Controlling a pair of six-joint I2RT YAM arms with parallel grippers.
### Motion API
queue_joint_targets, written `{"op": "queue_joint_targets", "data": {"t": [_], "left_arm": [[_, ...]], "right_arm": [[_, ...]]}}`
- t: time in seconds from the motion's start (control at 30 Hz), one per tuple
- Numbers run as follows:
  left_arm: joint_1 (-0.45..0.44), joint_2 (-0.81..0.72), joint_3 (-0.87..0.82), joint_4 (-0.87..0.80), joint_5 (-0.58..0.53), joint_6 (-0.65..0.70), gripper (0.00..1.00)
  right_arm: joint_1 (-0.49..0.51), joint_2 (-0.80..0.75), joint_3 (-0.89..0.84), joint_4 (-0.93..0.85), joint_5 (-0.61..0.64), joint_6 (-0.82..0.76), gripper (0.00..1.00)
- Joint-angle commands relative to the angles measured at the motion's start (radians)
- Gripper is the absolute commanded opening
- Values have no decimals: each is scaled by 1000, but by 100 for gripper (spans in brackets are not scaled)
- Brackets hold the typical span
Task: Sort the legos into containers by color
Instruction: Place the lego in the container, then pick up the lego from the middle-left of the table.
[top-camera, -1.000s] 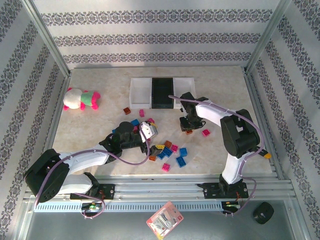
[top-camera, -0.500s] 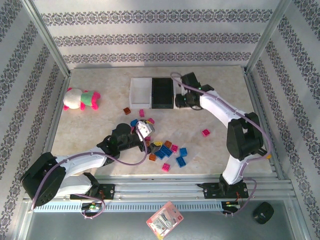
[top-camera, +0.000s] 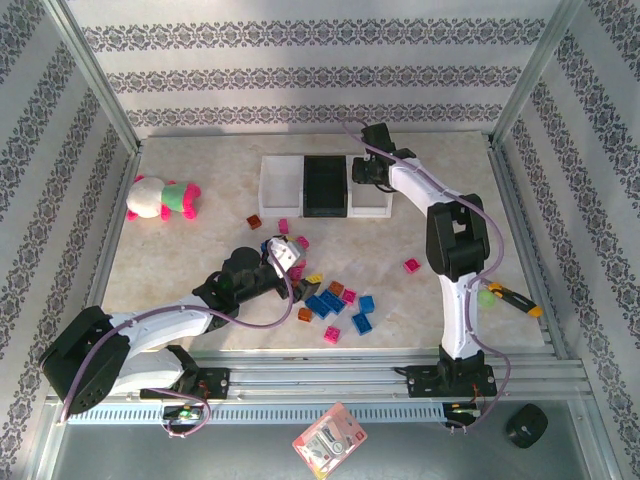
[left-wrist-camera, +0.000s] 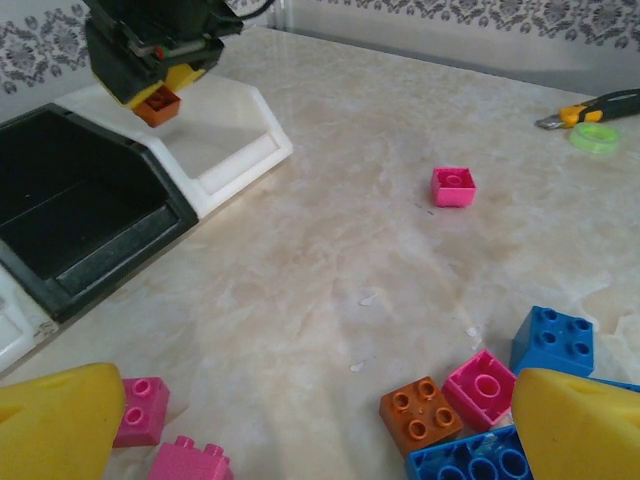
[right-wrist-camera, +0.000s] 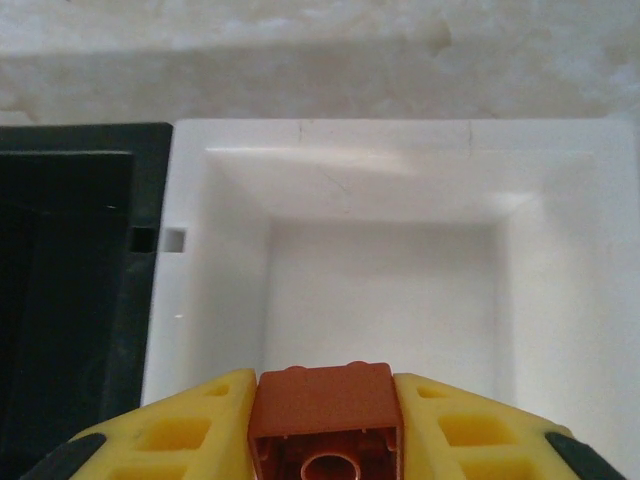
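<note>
My right gripper is shut on an orange-brown lego and hangs over the right white container; the same held brick is seen from the left wrist. The black container sits in the middle and another white container on its left. My left gripper stands open low over the table, with nothing between its yellow fingers. Just ahead of it lie an orange lego, a pink one and a blue one. Loose legos are scattered mid-table.
A lone pink brick lies to the right of the pile. A pink-white-green plush toy rests at the far left. A yellow-handled tool and a green ring lie by the right arm. Metal frame posts border the table.
My right arm carried the orange lego from mid-table back to above the right white container. My left gripper shifted slightly over the pile and stayed open.
</note>
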Motion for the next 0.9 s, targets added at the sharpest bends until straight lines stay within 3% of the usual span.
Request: {"op": "queue_joint_targets", "data": {"t": [0.0, 0.23, 0.37, 0.6, 0.7, 0.87], "left_arm": [[-11, -22, 35, -50, -80, -75, 99], [-9, -17, 169, -325, -441, -319, 99], [42, -40, 227, -551, -608, -569, 99], [221, -7, 319, -845, -488, -701, 99], [282, 45, 364, -975, -485, -728, 99], [338, 159, 407, -1060, -481, -754, 99]], "right_arm": [[-4, 2, 54, -16, 21, -25, 38], [4, -149, -35, 10, 6, -66, 72], [26, -306, -197, 95, -73, -103, 81], [124, -629, -549, 302, -206, -203, 86], [179, -722, -644, 334, -240, -230, 88], [257, -840, -784, 431, -215, -221, 88]]}}
